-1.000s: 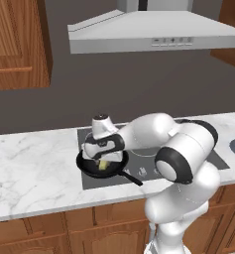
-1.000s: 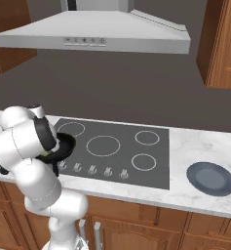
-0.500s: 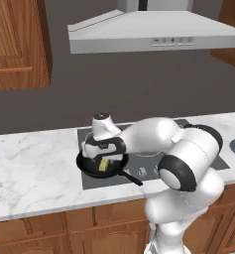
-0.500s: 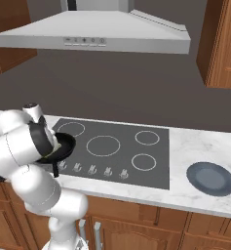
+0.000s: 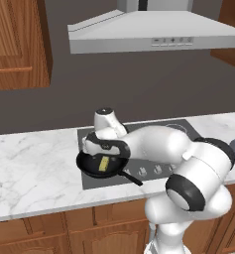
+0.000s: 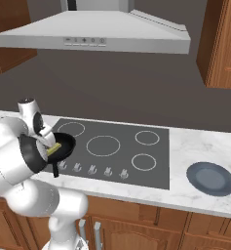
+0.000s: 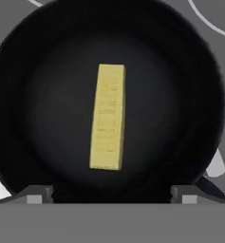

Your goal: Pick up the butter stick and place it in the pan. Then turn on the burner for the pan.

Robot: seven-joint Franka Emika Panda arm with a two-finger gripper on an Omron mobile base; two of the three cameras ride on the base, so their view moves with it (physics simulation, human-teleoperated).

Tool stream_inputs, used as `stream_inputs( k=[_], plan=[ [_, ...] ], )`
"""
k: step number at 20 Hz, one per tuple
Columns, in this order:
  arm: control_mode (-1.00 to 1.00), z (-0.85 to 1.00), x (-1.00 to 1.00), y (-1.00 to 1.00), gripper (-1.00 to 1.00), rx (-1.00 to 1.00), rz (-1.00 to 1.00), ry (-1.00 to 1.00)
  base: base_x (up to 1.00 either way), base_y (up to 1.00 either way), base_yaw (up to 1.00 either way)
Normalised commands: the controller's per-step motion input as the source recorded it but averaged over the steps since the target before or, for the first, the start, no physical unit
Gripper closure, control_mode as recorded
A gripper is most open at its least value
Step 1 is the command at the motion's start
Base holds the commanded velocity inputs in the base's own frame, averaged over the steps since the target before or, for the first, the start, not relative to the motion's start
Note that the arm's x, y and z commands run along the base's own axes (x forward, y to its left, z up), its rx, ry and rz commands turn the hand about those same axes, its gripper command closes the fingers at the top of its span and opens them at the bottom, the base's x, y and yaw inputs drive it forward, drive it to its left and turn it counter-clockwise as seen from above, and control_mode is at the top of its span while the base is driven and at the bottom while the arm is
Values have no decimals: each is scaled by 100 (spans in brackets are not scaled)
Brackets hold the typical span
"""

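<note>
Jaws stand wide apart and empty just above the pan (image 5: 100, 166) in the left base view, with the butter stick (image 5: 104, 162) lying flat inside it on the cooktop's (image 5: 153, 168) front left corner, set into the marble desk (image 5: 34, 163). From the right base view, the pan (image 6: 63, 144) sits half hidden behind the arm, the butter stick (image 6: 53, 149) poking out near its middle. Looking down from the hand view, the two fingertips (image 7: 35, 194) flank the pan's (image 7: 180, 95) near edge while the butter stick (image 7: 107, 116) lies near the middle of its black floor, clear of both.

text: none legible | butter stick (image 7: 107, 116) in the pan (image 7: 47, 57): faint raised marks along its top face, too blurred to read | range hood (image 6: 102, 36) above the cooktop (image 6: 136, 161): small button marks on its front strip, too small to read | cooktop: plain burner rings, no readable signs
</note>
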Motion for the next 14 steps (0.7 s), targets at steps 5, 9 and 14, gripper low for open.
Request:
stream_inputs(
  k=[5, 9, 14],
  plan=[
    [-100, 16, -71, -36, -100, 7, 6, -2, 0, 0, 0],
    [-100, 27, -78, -39, -100, 8, 6, 0, 0, 0, 0],
    [-100, 7, -73, -31, -100, 2, 4, 0, 0, 0, 0]
  ],
)
